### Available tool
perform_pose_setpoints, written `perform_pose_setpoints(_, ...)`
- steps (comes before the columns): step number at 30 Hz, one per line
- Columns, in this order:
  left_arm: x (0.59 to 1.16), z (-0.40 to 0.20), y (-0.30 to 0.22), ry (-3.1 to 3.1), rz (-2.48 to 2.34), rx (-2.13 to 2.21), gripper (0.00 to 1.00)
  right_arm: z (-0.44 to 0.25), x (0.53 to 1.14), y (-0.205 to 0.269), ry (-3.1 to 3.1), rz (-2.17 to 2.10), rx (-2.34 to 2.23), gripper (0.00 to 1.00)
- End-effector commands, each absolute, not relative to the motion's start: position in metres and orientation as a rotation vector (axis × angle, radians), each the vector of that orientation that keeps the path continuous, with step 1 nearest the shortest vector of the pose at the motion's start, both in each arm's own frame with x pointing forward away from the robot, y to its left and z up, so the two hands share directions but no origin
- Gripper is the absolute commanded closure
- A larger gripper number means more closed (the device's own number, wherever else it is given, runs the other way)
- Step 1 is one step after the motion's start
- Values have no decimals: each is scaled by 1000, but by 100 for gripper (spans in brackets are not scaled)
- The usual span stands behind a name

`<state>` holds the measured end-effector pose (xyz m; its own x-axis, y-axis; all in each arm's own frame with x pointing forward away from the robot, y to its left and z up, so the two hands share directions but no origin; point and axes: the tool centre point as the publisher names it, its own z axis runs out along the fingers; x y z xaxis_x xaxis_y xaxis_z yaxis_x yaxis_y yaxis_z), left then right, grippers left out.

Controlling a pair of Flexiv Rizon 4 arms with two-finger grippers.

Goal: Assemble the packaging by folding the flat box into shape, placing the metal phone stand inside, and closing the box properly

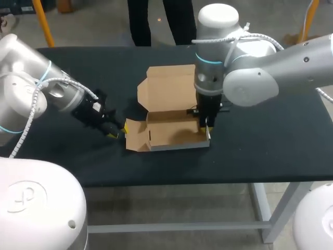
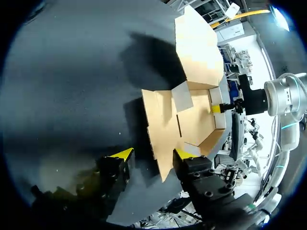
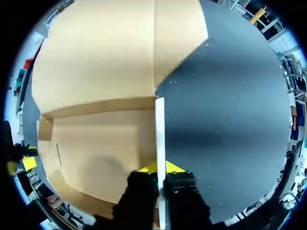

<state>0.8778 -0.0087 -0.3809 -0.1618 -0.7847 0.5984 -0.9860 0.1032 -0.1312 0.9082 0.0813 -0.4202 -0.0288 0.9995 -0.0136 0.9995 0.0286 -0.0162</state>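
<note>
The half-folded cardboard box (image 1: 171, 133) sits at the centre of the frame on the black surface (image 1: 270, 151), its lid (image 1: 169, 86) open and lying flat toward the upper middle. The right arm (image 1: 250, 78) comes in from the upper right, and the right jaws are pinching the box's upright right-hand wall (image 3: 159, 143). The left arm (image 1: 57, 94) enters from the left; the left jaws are spread, with the edge of the splayed side flap (image 2: 160, 143) between them, apparently untouched
</note>
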Motion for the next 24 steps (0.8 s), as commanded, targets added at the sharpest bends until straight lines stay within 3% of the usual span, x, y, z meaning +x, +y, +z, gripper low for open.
perform_pose_setpoints(1,884,-392,-10,-1984,754,1696,46,-419,909,82,-2251,40,-2187,100)
perform_pose_setpoints(15,897,-403,-22,-1920,785,1677,56,-419,909,82,-2251,40,-2187,100)
perform_pose_setpoints(19,896,-403,-27,-1905,780,1681,74,-419,909,82,-2251,40,-2187,100)
perform_pose_setpoints(23,895,-400,-32,-1897,770,1696,100,-419,909,82,-2251,40,-2187,100)
perform_pose_setpoints(24,895,-399,-33,-1889,764,1715,100,-419,909,82,-2251,40,-2187,100)
